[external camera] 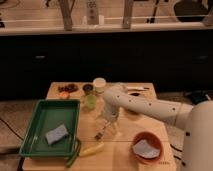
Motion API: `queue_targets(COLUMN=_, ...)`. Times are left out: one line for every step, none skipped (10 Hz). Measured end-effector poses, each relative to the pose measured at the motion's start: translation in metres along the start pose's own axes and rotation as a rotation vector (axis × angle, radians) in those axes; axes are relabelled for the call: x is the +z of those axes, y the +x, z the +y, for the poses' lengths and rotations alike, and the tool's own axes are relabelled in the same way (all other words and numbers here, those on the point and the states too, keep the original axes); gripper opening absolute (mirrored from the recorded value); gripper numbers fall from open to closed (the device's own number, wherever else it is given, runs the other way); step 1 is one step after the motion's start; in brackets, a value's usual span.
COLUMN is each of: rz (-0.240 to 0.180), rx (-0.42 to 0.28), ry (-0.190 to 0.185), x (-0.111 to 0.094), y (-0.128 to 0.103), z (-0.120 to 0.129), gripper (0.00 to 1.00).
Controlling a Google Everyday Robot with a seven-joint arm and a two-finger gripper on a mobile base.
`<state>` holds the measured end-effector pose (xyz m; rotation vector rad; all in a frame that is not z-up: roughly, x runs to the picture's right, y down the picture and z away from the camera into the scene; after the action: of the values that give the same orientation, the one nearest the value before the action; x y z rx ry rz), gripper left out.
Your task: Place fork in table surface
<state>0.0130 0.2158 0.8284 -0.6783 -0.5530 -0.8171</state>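
Observation:
The fork [101, 133] is slim, with a pale handle and a dark pronged end pointing down-left. It lies tilted under my gripper [108, 125], which is open. The pronged end is touching the table surface [125, 129], a light tan wooden top. The gripper is over the middle of the table, just right of the green tray [42, 112]. My white arm [145, 106] reaches in from the right.
The tray holds a grey sponge [56, 134]. A yellow-green curved thing [92, 149] lies at the front edge. An orange bowl [146, 145] with a pale cloth stands front right. A green cup [90, 102], a white container [99, 84] and a dark thin utensil [137, 89] are at the back.

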Motion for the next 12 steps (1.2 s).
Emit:
queue_targets(rz=-0.001, rx=-0.004, ry=0.003, x=-0.0001, y=0.0, z=-0.0004, gripper=0.8)
queue_targets(rz=-0.004, rx=-0.011, ry=0.007, x=0.0002, y=-0.0008, z=-0.0015, gripper=0.8)
queue_targets(rz=-0.004, rx=-0.012, ry=0.009, x=-0.0003, y=-0.0007, z=-0.002, gripper=0.8)
queue_targets(rz=-0.004, rx=-0.012, ry=0.009, x=-0.0003, y=-0.0005, z=-0.0017, gripper=0.8)
queue_targets(rz=-0.004, rx=-0.011, ry=0.009, x=-0.0001, y=-0.0005, z=-0.0015, gripper=0.8)
queue_targets(rz=-0.005, rx=-0.012, ry=0.008, x=-0.0001, y=-0.0007, z=-0.0017, gripper=0.8)
queue_targets(rz=-0.005, rx=-0.012, ry=0.008, x=-0.0001, y=-0.0008, z=-0.0019, gripper=0.8)
queue_targets(rz=-0.005, rx=-0.012, ry=0.008, x=-0.0001, y=-0.0007, z=-0.0017, gripper=0.8)
queue_targets(rz=-0.005, rx=-0.012, ry=0.008, x=0.0, y=-0.0007, z=-0.0017, gripper=0.8)
queue_targets(rz=-0.004, rx=-0.012, ry=0.008, x=-0.0001, y=-0.0006, z=-0.0016, gripper=0.8)
queue_targets(rz=-0.005, rx=-0.012, ry=0.008, x=-0.0001, y=-0.0006, z=-0.0016, gripper=0.8)
queue_targets(rz=-0.005, rx=-0.011, ry=0.008, x=0.0, y=-0.0005, z=-0.0014, gripper=0.8)
